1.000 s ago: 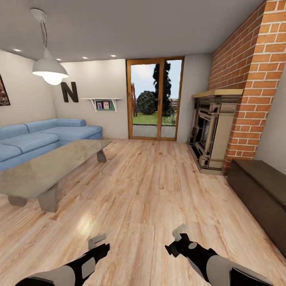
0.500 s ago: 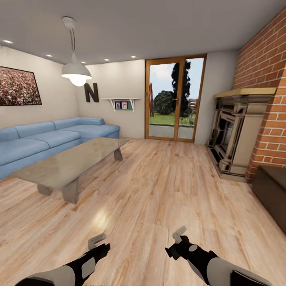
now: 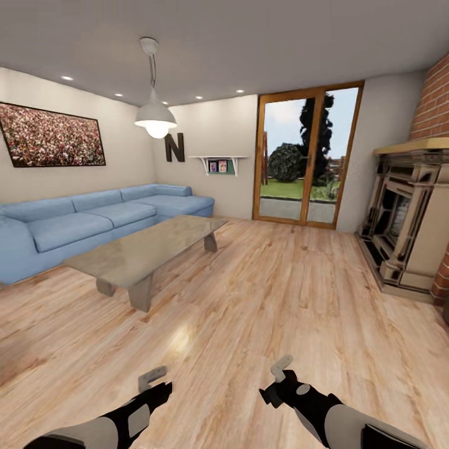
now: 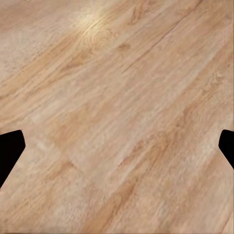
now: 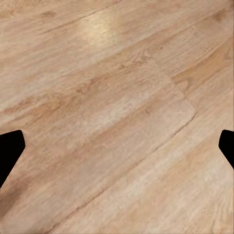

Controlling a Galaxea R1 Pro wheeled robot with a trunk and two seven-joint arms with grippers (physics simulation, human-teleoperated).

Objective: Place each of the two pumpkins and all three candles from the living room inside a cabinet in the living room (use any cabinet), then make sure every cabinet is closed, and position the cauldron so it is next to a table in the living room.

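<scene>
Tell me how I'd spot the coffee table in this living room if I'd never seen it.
Find the long blue sofa along the wall under the big flower picture. Directly in front of it, on the wooden floor, stands the coffee table. It is low and long, with a glossy grey-beige top on chunky grey legs, the only piece standing in the open floor rather than against a wall.

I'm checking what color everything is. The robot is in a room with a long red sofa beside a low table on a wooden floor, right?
Not quite: the sofa is blue, not red, as the head view shows. It does sit beside the low table on the wooden floor.
</scene>
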